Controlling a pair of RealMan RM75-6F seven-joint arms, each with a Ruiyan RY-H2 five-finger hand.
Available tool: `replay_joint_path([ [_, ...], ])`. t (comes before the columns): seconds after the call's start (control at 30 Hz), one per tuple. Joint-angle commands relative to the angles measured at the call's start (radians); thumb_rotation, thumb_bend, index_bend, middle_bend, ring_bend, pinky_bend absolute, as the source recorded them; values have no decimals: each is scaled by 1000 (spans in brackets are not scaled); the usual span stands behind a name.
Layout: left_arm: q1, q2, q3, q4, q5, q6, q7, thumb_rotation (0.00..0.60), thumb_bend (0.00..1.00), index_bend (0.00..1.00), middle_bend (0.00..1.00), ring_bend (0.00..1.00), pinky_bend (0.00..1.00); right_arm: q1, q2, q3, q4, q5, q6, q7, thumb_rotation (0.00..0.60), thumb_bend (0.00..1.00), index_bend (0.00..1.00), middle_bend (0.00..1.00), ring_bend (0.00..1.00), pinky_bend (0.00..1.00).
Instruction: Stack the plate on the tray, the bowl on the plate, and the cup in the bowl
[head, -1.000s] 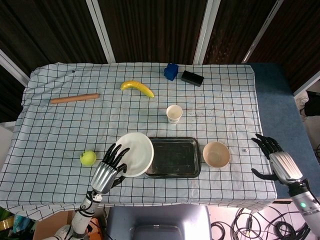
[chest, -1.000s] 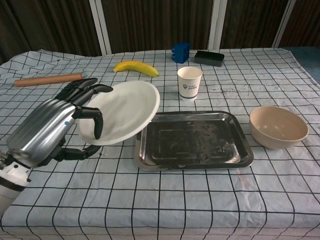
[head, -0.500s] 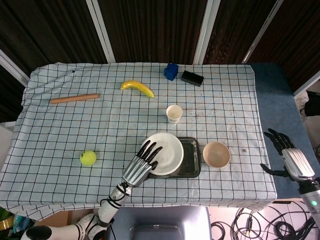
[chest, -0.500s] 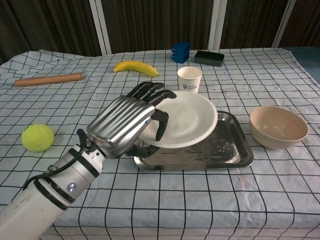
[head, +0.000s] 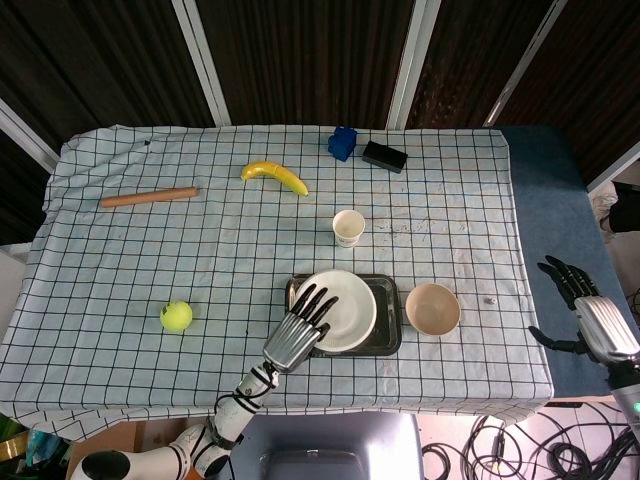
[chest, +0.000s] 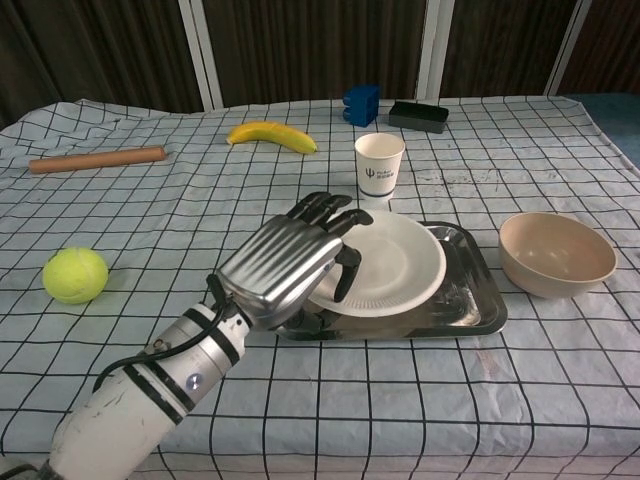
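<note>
Within the last second the left hand (chest: 290, 268), clamped on the plate (chest: 395, 262), carried it over the tray (chest: 478, 300); release remains; right hand (head: 590, 318) idle, fingers apart.

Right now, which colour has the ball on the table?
The ball is yellow-green, like a tennis ball; the chest view shows it best.
</note>
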Motion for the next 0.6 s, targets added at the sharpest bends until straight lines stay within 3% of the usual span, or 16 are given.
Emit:
replay_joint_path([
  [0.03,-8,-7,-5,17,-11,-12,-1,600,372,513,110,0,0,0,0,0,3,0,-2,2,600,183,0,0,0,0],
  [0.2,-10,0,0,1,-16,-10,-2,600,364,142,85,0,0,1,-1,1,9,-1,-8,4,600,182,0,0,0,0],
  [0.3,-11,5,2,-13,-14,-1,11,600,348,38,77,0,0,1,-4,1,11,-7,-5,4,600,182,0,0,0,0],
  [0.6,-12,15,-17,-44,-42,-15,57,600,268,0,15,0,0,0,-3,0,8,-10,-4,-1,600,183,0,0,0,0],
])
